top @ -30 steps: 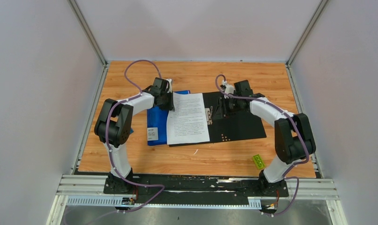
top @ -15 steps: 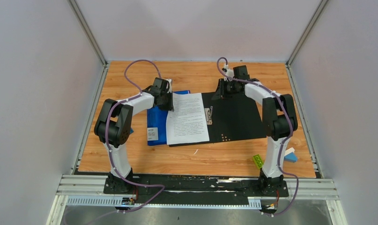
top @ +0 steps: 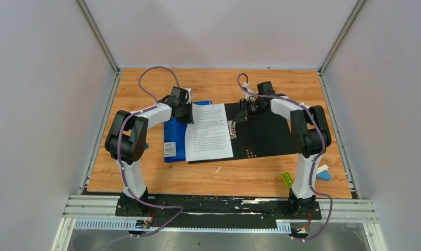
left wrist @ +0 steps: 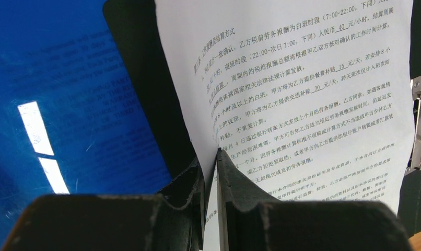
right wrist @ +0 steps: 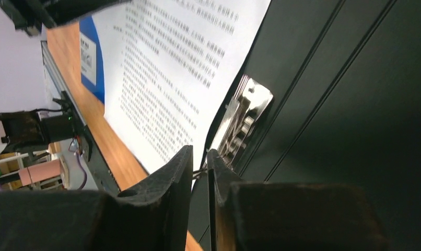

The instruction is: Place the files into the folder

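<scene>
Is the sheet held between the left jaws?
Yes, in the left wrist view the sheet runs edge-first into the narrow gap between the left jaws.

1. Your files [top: 209, 132]: white paper dense with black print, lying flat across the left half of the folder; you cannot tell the sheets apart.
2. Your folder [top: 266, 133]: black, opened flat, its metal clip [top: 232, 128] just beside the paper's right edge.

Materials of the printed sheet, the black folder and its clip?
Sheet: thin matte white paper; it flexes and carries black print. Black folder: probably plastic, smooth and semi-matte, with moulded ridges. Clip: metal, judging by its bright silver glints.
</scene>
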Robot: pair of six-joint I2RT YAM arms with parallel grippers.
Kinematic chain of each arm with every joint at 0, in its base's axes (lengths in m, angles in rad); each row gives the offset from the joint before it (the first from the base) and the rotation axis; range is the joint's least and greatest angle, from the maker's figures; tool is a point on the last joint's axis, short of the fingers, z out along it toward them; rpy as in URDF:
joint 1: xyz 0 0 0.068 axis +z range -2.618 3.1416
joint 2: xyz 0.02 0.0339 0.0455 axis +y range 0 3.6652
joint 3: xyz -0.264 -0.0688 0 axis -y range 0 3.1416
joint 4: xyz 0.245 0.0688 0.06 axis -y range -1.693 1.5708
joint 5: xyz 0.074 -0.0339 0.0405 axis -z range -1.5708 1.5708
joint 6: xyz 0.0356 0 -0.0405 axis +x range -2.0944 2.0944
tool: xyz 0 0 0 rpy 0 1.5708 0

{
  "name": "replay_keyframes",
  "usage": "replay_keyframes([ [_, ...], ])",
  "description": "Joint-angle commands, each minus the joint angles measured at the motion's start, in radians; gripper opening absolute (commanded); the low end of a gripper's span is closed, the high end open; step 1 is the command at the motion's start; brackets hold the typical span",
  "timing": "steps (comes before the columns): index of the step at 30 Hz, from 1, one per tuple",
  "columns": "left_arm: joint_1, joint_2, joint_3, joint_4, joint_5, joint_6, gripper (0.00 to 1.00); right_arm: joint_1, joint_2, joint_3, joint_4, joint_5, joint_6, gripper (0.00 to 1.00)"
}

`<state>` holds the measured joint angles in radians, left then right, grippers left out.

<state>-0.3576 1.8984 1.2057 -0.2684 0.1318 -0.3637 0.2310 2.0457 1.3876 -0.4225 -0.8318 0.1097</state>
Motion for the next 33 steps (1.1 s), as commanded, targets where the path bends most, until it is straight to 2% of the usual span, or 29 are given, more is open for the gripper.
replay_keyframes([
  [1,0.003,-0.013,0.020,-0.001,-0.013,-0.002,0.19,0.007,-0.134,-0.097,-0.009,-0.035,-0.045,0.17],
  [4,0.003,-0.015,0.022,-0.002,-0.012,-0.002,0.18,0.008,-0.206,-0.184,-0.003,-0.003,-0.050,0.17],
  [8,0.003,-0.023,0.028,-0.007,-0.012,0.005,0.18,0.013,-0.259,-0.248,0.027,-0.043,-0.063,0.17],
  [11,0.003,-0.025,0.036,-0.007,0.008,0.012,0.18,0.016,-0.269,-0.250,-0.013,-0.010,-0.071,0.17],
  [21,0.003,-0.026,0.040,0.012,0.085,-0.007,0.19,0.016,-0.286,-0.270,0.032,0.074,-0.014,0.21],
  [29,0.000,-0.012,0.049,-0.008,0.077,-0.008,0.23,0.015,-0.289,-0.274,0.036,0.106,-0.011,0.23],
  [33,-0.001,-0.006,0.059,-0.028,0.079,-0.009,0.28,0.014,-0.288,-0.270,0.034,0.110,-0.011,0.23],
])
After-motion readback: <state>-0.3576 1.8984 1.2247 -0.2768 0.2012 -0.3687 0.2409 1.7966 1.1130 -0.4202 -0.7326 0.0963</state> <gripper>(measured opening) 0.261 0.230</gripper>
